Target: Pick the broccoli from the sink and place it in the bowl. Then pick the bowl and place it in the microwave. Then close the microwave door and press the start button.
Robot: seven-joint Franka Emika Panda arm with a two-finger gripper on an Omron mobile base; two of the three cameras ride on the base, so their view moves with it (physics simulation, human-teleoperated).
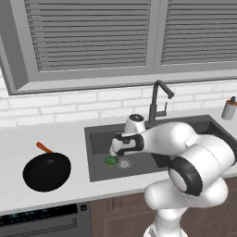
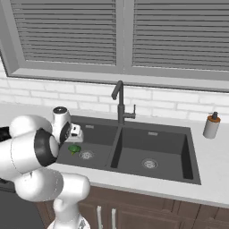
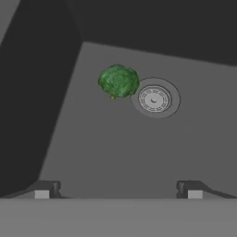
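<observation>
Bumpy green broccoli (image 3: 118, 81) on matte grey sink (image 1: 99, 139) floor, touching round steel drain (image 3: 154, 99); gripper (image 3: 118, 189) jaws spread, empty.

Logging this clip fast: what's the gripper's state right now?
Gripper: open and holding nothing, poised over the sink's left basin, with the broccoli lying loose beside the drain below it.

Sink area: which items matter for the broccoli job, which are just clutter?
Job: broccoli in the sink's left basin beside the drain; open gripper above it.
Clutter: frying pan, soap dispenser, faucet.
</observation>
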